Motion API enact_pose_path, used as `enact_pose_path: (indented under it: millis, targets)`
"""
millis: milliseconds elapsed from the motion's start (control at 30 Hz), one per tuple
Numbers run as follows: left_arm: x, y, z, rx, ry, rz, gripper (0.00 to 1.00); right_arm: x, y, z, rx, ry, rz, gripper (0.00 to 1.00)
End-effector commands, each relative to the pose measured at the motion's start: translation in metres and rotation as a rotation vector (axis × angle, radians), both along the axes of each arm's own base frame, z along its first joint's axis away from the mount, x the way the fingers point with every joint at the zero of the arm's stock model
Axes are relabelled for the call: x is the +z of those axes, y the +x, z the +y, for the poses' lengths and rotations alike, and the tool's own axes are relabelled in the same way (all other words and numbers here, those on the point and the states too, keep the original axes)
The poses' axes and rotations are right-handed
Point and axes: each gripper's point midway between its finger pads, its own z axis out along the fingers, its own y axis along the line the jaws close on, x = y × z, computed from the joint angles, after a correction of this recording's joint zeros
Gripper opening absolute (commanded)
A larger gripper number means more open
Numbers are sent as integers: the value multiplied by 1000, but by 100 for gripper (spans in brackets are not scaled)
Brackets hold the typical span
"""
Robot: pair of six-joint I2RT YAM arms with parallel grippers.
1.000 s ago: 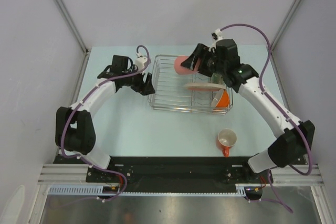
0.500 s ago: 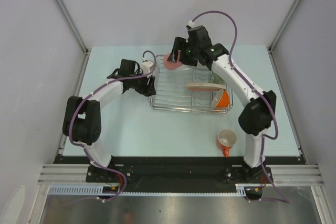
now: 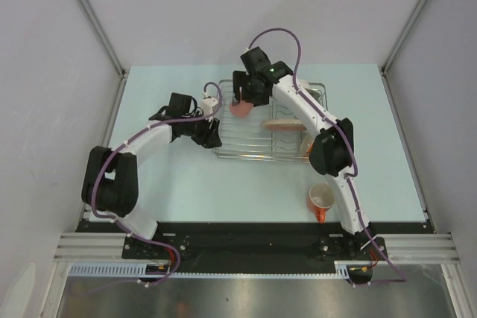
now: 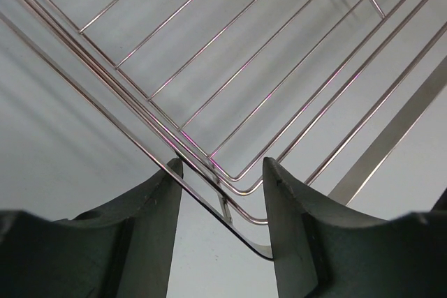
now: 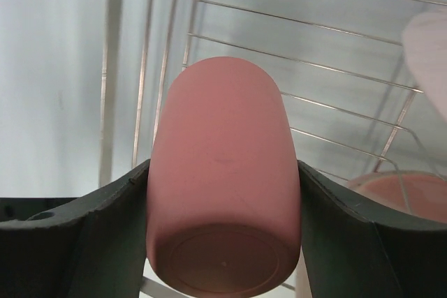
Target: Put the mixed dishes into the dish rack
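Note:
The silver wire dish rack (image 3: 253, 156) sits mid-table. My right gripper (image 3: 240, 102) hangs over its left half, shut on the pink cup (image 3: 240, 109). In the right wrist view the cup (image 5: 223, 144) fills the gap between both fingers (image 5: 105, 228), base toward the camera, with rack wires (image 5: 335, 68) below it. My left gripper (image 3: 214, 133) is at the rack's near-left corner. Its fingers (image 4: 150, 235) close on that corner (image 4: 241, 176) from both sides. A cream plate (image 3: 285, 123) stands in the rack. The orange mug (image 3: 322, 199) sits on the table, near right.
The right arm's elbow (image 3: 330, 150) hangs over the rack's right end and hides what lies there. Grey walls with metal posts (image 3: 93, 16) close in the table on the left, back and right.
The right arm swung left with the pink cup and lowered it over the rack's left half. The left gripper slid to the rack's near-left corner and narrowed onto it.

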Motion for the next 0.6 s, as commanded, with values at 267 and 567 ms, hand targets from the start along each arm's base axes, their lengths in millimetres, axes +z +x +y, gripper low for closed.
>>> enact_pose_path:
  millis: [267,567]
  targets:
    - [14,-89,-18,-268,-109,202,51,-5,4,-14,3,-108,-42,0]
    - [27,-131,-25,-421,-189,294,51,-31,-13,9,76,-136,-2,0]
